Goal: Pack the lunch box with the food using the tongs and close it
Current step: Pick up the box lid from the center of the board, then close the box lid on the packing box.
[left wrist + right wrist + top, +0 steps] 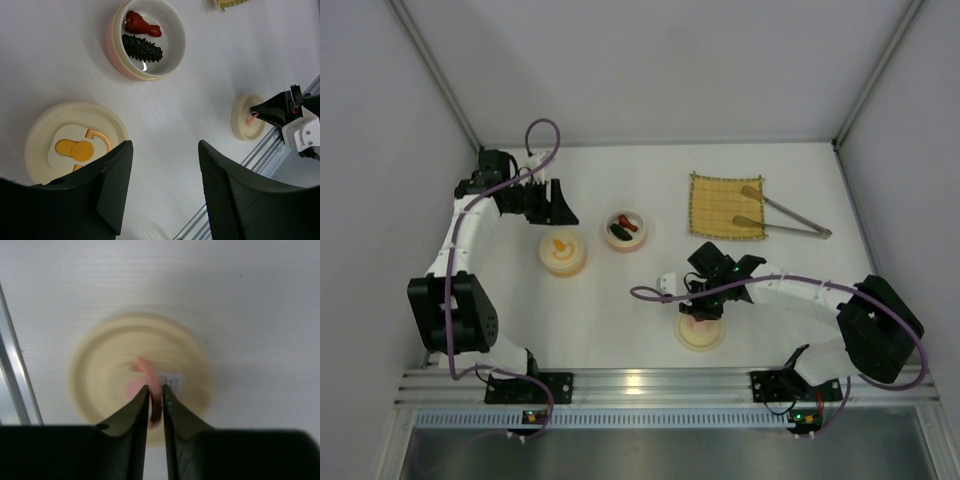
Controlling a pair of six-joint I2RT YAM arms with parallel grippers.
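A pink-sided bowl (642,229) (172,25) of the lunch box holds two pieces of the food, a red-brown one (142,24) and a black one (142,46). Left of it stands a cream container (563,255) with an orange-handled lid (75,145). My left gripper (165,145) hangs open above the table beside that container, holding nothing. My right gripper (155,390) (704,306) is shut on the pink ring handle (150,372) of a flat cream lid (95,370) (701,334) near the front. The tongs (790,215) lie at the back right, half on a mat.
A yellow woven mat (725,205) lies under the tongs' tips at the back right. The aluminium rail (650,385) runs along the near edge, close to the cream lid. White walls enclose the table on three sides.
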